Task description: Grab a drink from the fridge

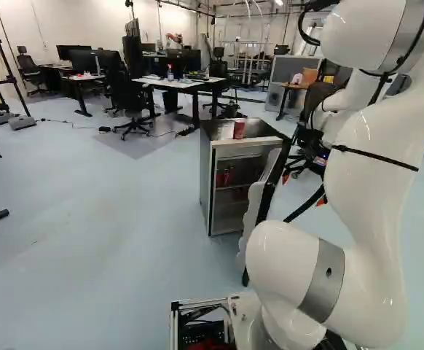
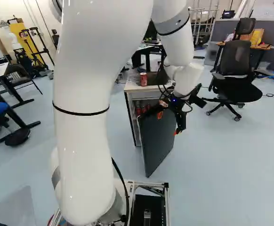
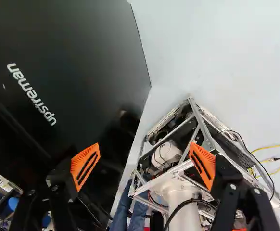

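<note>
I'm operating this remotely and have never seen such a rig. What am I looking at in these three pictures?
The machine is one thick white robot arm on a moving base. Two pictures come from cameras on that base, behind the arm, left and right, showing the same scene. The third looks out from the wrist along the black claw, past the dark, flat fridge door and back to the base's metal frame.

Ahead stands a small, black-fronted fridge, its door open. A red can stands on top; red items, probably cans, are inside. The claw's orange-padded fingers are apart, holding nothing. Whether it touches the door, I can't tell.
</note>
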